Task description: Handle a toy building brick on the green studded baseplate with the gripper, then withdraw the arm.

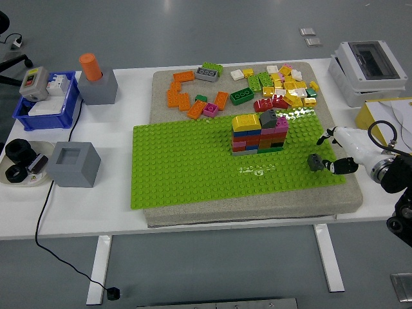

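A green studded baseplate (193, 161) lies on a grey pad in the middle of the table. On its right half stands a wall of stacked bricks (259, 136) in red, blue, orange and pink, topped by a yellow brick (245, 121) and a dark grey one (268, 118). My right hand (324, 154), white with dark fingertips, reaches in from the right over the baseplate's right edge. It is open, with only the tip of its lower finger at a small dark grey brick (314, 161) on the studs, right of the wall. One finger points down and left.
Loose orange, yellow, green and red bricks (257, 87) lie on the pad (257, 209) behind the baseplate. Two grey blocks (75, 163), a blue bin (45, 106), a plate of black parts (22, 164) and a cable are at the left. A white box (367, 71) stands back right.
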Robot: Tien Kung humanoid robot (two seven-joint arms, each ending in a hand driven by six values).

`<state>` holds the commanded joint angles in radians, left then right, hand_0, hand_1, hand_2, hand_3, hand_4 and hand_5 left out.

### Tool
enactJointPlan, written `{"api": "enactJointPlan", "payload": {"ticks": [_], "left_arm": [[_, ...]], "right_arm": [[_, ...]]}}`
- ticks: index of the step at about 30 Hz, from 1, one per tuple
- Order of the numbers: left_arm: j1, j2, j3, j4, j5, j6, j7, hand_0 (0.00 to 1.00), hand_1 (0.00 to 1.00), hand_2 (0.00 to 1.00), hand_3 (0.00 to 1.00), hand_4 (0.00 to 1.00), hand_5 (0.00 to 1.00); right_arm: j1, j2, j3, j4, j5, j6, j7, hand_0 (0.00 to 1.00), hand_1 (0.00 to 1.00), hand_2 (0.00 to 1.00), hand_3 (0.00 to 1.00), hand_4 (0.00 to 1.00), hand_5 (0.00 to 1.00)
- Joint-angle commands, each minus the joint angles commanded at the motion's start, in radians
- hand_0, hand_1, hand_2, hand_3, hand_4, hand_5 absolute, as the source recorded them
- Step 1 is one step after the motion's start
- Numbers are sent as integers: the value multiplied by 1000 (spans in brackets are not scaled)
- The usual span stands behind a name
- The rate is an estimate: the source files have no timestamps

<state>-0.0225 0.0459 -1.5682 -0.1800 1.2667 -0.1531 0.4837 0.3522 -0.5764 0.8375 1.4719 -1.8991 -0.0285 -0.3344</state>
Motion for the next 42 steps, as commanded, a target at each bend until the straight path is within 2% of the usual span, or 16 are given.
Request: {"api": "enactJointPlan", "payload": {"ticks": [21,22,27,28,39,40,42], "left_arm": [[-4,2,-3,0,8,3,-5,665,676,729,861,998,960],[-4,2,-3,0,9,3,-6,665,675,728,861,998,962],[-6,2,-3,0,10,4,-8,665,675,728,861,998,962],[-6,2,-3,0,10,4,-8,666,675,727,859,998,960],[-6,2,-3,0,15,5,-13,665,675,727,857,998,961],[-6,2,-4,0,16,6,-13,666,675,724,854,998,962],[-6,2,-4,0,17,6,-14,666,675,724,854,998,962]], "right_arm": [[43,20,-69,-61,44,15,3,678,740,807,684,729,24],[43,21,-71,-63,46,15,4,677,741,805,653,749,16],[46,25,-76,-74,53,14,8,677,741,805,653,749,16],[46,26,-76,-76,54,14,9,678,742,806,627,748,27],[49,38,-78,-106,71,6,22,680,742,802,607,742,38],[49,39,-78,-107,73,5,23,680,742,802,595,720,85],[50,41,-79,-111,75,3,24,680,742,802,595,720,85]]}}
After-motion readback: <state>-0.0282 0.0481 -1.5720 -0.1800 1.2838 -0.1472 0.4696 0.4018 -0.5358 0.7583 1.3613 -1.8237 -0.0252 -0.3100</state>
